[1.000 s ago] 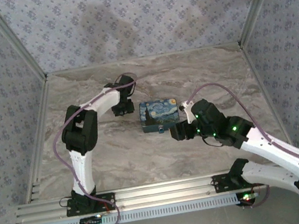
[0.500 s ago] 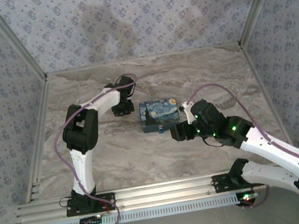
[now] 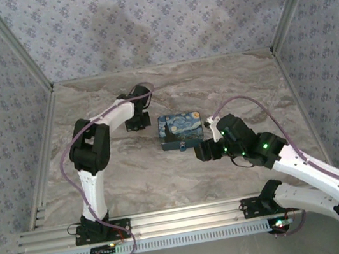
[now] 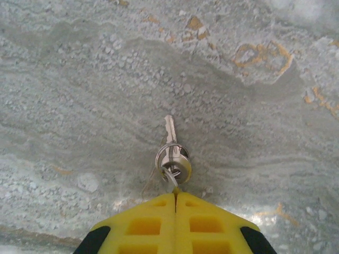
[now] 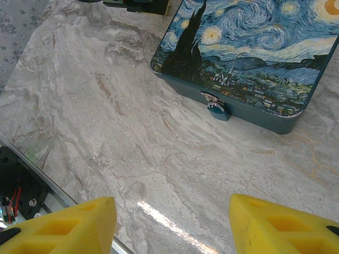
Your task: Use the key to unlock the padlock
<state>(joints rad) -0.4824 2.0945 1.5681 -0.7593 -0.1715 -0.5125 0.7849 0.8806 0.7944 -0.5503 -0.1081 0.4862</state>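
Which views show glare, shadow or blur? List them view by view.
Left wrist: key sharp and glinting, with a bright patch on the table beside the left end effector. Right wrist: a glare streak on the table, box crisp. Top external: even light, soft arm shadows on the back wall.

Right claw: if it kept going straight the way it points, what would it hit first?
Likely the padlock on the box front; the open right claw aims roughly at it. It tilts downward, though, so it might touch the table first.
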